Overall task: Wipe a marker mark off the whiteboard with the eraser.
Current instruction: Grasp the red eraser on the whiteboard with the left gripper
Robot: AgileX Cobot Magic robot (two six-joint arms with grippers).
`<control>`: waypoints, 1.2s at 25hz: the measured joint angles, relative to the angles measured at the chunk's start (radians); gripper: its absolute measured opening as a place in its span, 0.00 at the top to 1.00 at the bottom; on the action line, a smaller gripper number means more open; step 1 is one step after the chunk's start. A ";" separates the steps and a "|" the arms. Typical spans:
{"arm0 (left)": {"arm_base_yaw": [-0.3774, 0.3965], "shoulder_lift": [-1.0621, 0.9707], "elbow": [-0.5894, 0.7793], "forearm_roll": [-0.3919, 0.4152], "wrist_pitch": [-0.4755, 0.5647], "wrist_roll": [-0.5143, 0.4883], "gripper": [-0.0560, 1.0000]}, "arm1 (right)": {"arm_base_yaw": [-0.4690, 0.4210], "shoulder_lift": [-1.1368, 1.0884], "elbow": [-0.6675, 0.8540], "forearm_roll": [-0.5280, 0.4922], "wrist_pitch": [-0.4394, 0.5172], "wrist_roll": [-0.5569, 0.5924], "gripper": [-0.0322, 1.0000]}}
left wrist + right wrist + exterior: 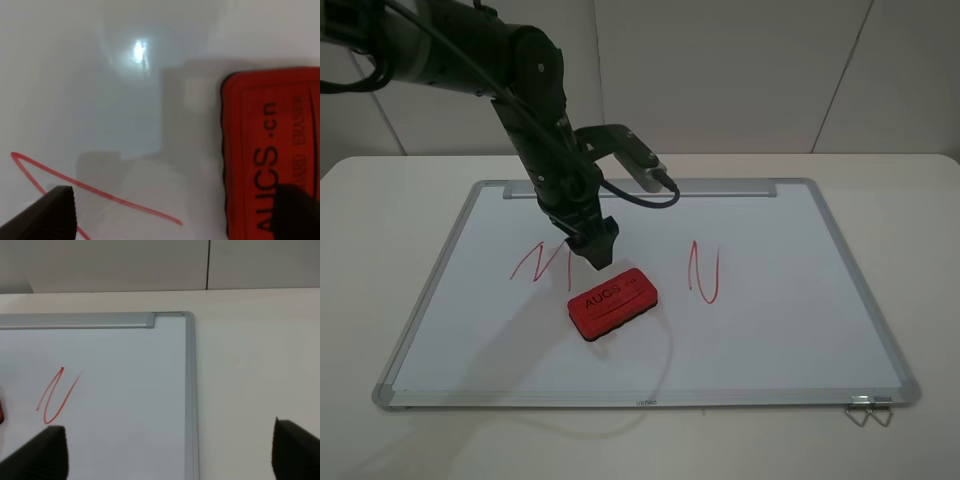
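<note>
The whiteboard (pixel 790 330) lies flat on the table. On it the red eraser (pixel 612 302) rests label up near the middle, and the wrist view shows it close (pixel 272 150). The red zigzag marker mark (pixel 540 264) is just to its left; part of its line (pixel 100 192) shows at the left wrist. My left gripper (pixel 597 250) hovers just behind the eraser's far edge, pointing down. It is open (pixel 175 217), one fingertip (pixel 52 215) over the mark, the other (pixel 295 207) over the eraser. My right gripper (pixel 170 455) is open clear of the board, holding nothing.
A narrower red looped squiggle (pixel 703 272) sits right of the eraser, also visible at the right wrist (pixel 55 395). The metal tray strip (pixel 720 188) runs along the far edge. One binder clip lies at the near right corner. White table (pixel 920 200) surrounds the board.
</note>
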 joint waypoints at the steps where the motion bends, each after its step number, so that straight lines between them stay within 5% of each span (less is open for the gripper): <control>1: -0.009 0.005 -0.002 0.000 0.002 0.006 0.21 | 0.000 0.000 0.000 0.000 0.000 0.000 0.27; 11: -0.115 0.011 -0.003 -0.001 0.025 -0.046 0.21 | 0.000 0.000 0.000 0.000 0.000 0.000 0.27; 19: -0.132 0.037 -0.003 0.032 0.024 -0.172 0.21 | 0.000 0.000 0.000 0.000 0.000 0.000 0.27; 30: -0.153 0.049 0.031 0.035 -0.024 -0.220 0.21 | 0.000 0.000 0.000 0.000 0.000 0.000 0.27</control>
